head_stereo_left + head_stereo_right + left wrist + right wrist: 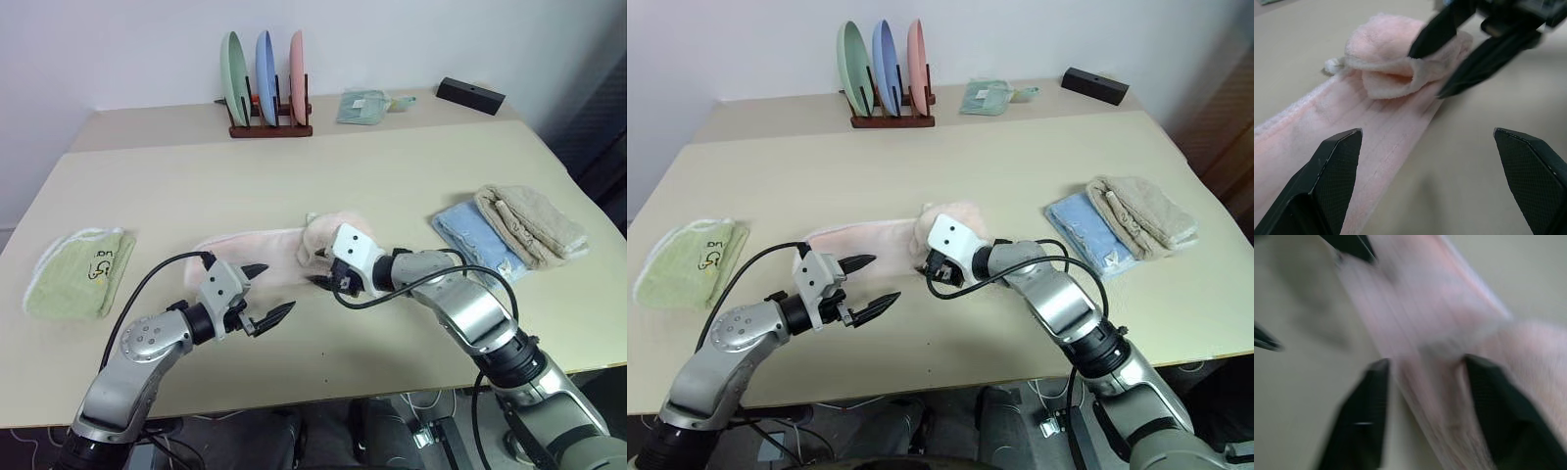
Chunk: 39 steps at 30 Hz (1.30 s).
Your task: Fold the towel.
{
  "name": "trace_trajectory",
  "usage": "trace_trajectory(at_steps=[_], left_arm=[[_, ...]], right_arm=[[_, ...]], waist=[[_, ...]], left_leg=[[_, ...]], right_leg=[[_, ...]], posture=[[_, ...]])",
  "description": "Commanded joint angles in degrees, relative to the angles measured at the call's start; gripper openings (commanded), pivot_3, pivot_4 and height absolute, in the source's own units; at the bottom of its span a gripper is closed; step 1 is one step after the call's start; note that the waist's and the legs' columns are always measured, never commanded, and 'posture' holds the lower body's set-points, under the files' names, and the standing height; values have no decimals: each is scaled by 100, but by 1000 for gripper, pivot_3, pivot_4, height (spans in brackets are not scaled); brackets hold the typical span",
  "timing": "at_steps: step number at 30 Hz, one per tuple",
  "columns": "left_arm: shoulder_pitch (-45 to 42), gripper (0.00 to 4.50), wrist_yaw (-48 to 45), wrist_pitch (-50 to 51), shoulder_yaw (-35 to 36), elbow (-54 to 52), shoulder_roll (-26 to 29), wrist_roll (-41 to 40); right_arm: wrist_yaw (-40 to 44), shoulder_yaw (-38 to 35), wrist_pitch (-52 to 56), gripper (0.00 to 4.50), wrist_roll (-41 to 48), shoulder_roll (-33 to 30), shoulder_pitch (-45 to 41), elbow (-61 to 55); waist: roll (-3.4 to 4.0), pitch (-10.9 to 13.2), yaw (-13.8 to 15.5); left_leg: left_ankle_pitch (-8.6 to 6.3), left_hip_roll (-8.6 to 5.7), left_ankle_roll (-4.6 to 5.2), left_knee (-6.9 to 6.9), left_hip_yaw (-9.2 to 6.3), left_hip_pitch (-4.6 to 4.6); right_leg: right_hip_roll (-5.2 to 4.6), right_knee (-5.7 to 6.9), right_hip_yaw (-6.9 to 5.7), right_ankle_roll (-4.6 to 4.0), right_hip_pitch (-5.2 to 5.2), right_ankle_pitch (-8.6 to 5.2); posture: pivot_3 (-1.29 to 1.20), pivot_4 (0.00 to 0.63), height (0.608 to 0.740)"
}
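Mostly hidden: the right end of the towel (257,253) is bunched into a lump at the right gripper (324,270), so how that end is layered cannot be read; its print cannot be made out, but its small white loop pokes out of the lump.
Towel place: near the middle of the table (323,176), a pale pink strip lying left to right, its folded-over lump at the 3 o'clock end.
Right gripper: its fingers stand apart in the wrist view, one on each side of the towel's long edge; that view is smeared, so whether the pads touch the cloth I cannot tell, and no firm pinch shows.
Left gripper (263,292): spread wide with nothing between its fingers, at 6 o'clock of the towel's left half, just off its near edge, pointing toward the lump.
Green towel (76,273): folded, at 9 o'clock of the pink one, well apart, by the table's left edge.
Blue cloth (468,235): folded, at 3 o'clock, with a beige towel (529,223) lying partly over its right side.
Plate rack (269,122): at 12 o'clock, far side, holding a green, a blue and a pink plate on edge.
Small pale green cloth (366,105): right of the rack.
Black box (470,95): at 1 o'clock, near the far corner.
In the way: the right forearm and its cable (431,279) cross the table between the lump and the blue cloth.
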Motion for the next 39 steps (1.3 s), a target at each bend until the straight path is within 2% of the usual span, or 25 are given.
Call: trace_trajectory(at_steps=[1,3,4,6,8,11,12,16,21,25,28,31,36,37,38,39], left_arm=[[95,4417,64,73,290,-216,38,-156],[170,4417,101,119,402,-224,20,-224],[226,4417,123,130,444,-219,15,-240],[375,4417,169,107,473,-199,-14,-224],[450,4417,211,95,416,-187,-68,-194],[466,4417,229,79,373,-193,-115,-179],[475,4417,251,97,366,-187,-135,-178],[599,4417,359,188,409,-292,-208,-250],[833,4417,557,328,558,-543,-270,-370],[1013,4417,669,386,595,-723,-267,-362],[1209,4417,838,469,737,-913,-312,-430],[1394,4417,1065,490,929,-1026,-440,-487],[1811,4500,1661,1018,1538,-1303,-1036,-1282],[1866,4500,1760,1098,1624,-1367,-1133,-1434],[1919,4500,2016,1266,1767,-1412,-1313,-1634],[1965,4500,2321,1461,1931,-1456,-1530,-1949]], right_arm=[[470,-719,-300,3908,356,-417,214,-588],[740,-1031,-400,3908,583,-625,335,-706],[753,-1253,-314,3657,792,-573,318,-650],[302,-1501,-308,2830,721,-202,32,-26],[-132,-1578,-374,1783,582,286,-236,646],[-237,-1469,-620,196,350,565,-400,1168],[-227,-1363,-779,31,242,663,-454,1397],[-294,-950,-1305,31,-150,1222,-524,2543],[-200,-611,-1745,31,-560,1351,-227,3171],[-167,-633,-1837,31,-613,1435,-111,3189],[-143,-949,-1895,31,-372,1471,-148,2745],[-40,-1245,-1811,784,-80,1445,-218,2329],[448,-1273,-2135,3303,-94,944,-344,1632],[493,-1275,-2134,3690,-87,894,-364,1574],[501,-1250,-2238,4305,-170,840,-395,1557],[504,-1233,-2318,4453,-235,806,-431,1558]], waist=[[0,0,1],[0,0,-2],[-1,1,-6],[-2,0,-43],[-2,0,-52],[-2,0,5],[-2,0,24],[-4,-1,-22],[-2,-1,-18],[-3,-4,-22],[-3,-3,-22],[-1,-2,-20],[-2,-2,-18],[-2,-2,-18],[-3,-2,-15],[-3,-2,-16]], left_leg=[[0,0,0,0,-1,0],[0,0,0,0,-2,0],[0,0,0,-1,-2,0],[0,1,0,-5,-2,6],[0,6,-2,-9,3,14],[1,6,-3,-11,1,9],[1,5,-3,-9,-4,4],[0,0,0,-5,2,5],[0,1,0,-8,1,2],[-1,2,0,-7,2,15],[-1,2,0,-7,2,15],[-1,1,0,-7,2,9],[-1,1,0,-6,1,9],[-1,2,0,-6,1,9],[-1,2,0,-6,1,9],[-1,2,0,-6,0,10]], right_leg=[[0,-1,-1,0,1,0],[0,-3,-2,0,2,0],[0,-4,-2,0,2,0],[1,-3,-1,0,4,0],[6,2,4,0,5,0],[6,4,2,-1,0,0],[4,2,-3,-1,-1,0],[0,-8,-3,-1,4,0],[0,-2,-3,-1,-3,0],[3,1,-1,-1,7,0],[3,2,0,-1,7,0],[3,1,0,-1,1,0],[3,-1,-1,-1,4,0],[3,-1,-2,-1,4,0],[3,-1,-2,-1,4,0],[3,-1,-2,-1,6,0]], posture=[[0,150,740],[0,150,740],[0,150,740],[0,150,740],[0,150,740],[0,150,740],[0,150,740],[0,150,740],[0,150,740],[0,150,740],[0,150,740],[0,150,740],[0,150,740],[0,150,740],[0,150,740],[0,150,740]])
